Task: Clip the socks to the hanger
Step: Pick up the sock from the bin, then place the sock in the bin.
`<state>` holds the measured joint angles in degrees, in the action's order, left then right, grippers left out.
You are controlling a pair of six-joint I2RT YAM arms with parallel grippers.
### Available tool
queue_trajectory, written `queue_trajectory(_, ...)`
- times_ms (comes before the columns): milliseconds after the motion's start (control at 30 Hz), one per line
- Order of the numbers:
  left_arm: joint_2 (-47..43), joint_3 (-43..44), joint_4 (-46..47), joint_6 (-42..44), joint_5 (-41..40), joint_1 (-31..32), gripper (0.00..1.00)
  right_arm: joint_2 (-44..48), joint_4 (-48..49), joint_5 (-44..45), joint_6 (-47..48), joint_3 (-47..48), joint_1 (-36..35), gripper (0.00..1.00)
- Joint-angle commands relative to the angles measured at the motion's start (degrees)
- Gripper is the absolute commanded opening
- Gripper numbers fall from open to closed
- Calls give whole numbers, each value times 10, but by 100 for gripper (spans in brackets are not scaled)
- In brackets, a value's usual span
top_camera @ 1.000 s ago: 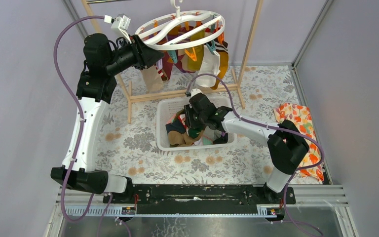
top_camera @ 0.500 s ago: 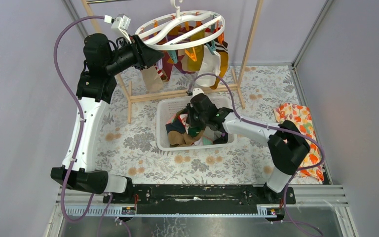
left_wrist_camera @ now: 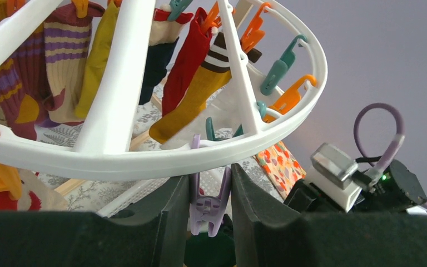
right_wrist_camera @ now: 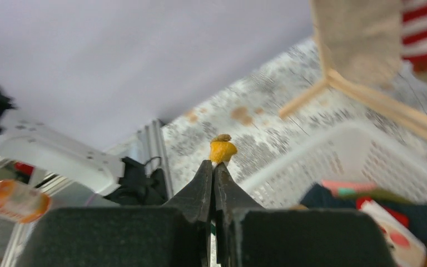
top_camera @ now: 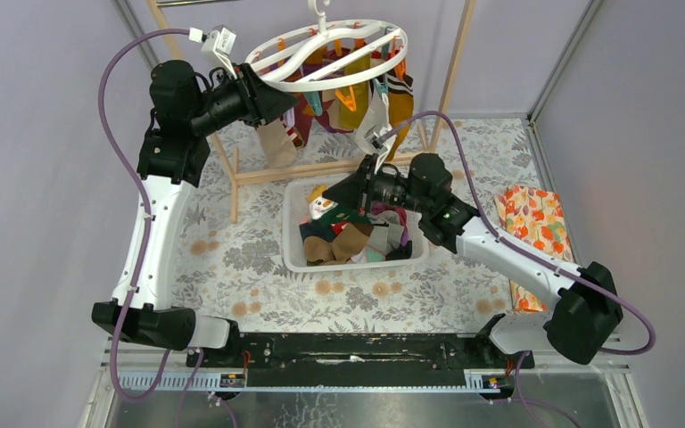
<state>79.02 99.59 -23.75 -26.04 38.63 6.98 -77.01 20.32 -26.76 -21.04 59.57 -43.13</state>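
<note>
Top external: right claw (top_camera: 332, 194) has lifted a sock (top_camera: 321, 208) from basket (top_camera: 288, 227).

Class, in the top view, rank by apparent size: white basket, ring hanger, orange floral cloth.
White basket largest.
Ring hanger and floral cloth look alike: hanger hangs nearer the camera, cloth partly hidden.

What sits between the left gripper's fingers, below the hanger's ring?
A purple clip hanging from the hanger, flanked by the left gripper, seen in the left wrist view.

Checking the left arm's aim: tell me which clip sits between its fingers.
The lilac clip under the hanger's rim; the other clips in view are orange or teal.
</note>
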Motion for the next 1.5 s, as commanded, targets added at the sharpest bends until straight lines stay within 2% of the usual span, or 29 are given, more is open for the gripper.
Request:
queue_trajectory(0,-6,-4,6,-25,53,-3,0,6,169,-148,-76,-1,22,0)
queue_trajectory(200,-7,-14,28,-63,94,-3,0,-54,420,-191,-251,3,58,0)
queue_trajectory(367,-9,-24,43,-82,107,-3,0,-142,644,-161,-407,36,76,0)
queue_trajectory(567,-21,-51,78,-109,117,-3,0,-236,778,-105,-504,90,78,0)
queue_trajectory(867,-16,-55,104,-135,132,-5,0,-253,782,-112,-497,113,76,0)
queue_trajectory(1000,-14,-53,107,-138,133,-8,0,-248,766,-125,-507,94,79,0)
queue_trajectory(1067,-16,-52,106,-138,133,-11,0,-234,726,-127,-503,57,81,0)
queue_trajectory(1133,-17,-52,103,-133,133,-13,0,-208,645,-116,-467,-5,85,0)
queue_trajectory(1233,-18,-51,103,-129,133,-16,0,-155,474,-64,-352,-106,86,0)
queue_trajectory(1333,-19,-50,103,-127,131,-16,0,-125,359,-1,-270,-173,85,0)
queue_trajectory(1467,-16,-48,100,-122,130,-17,0,-126,289,52,-233,-214,86,2)
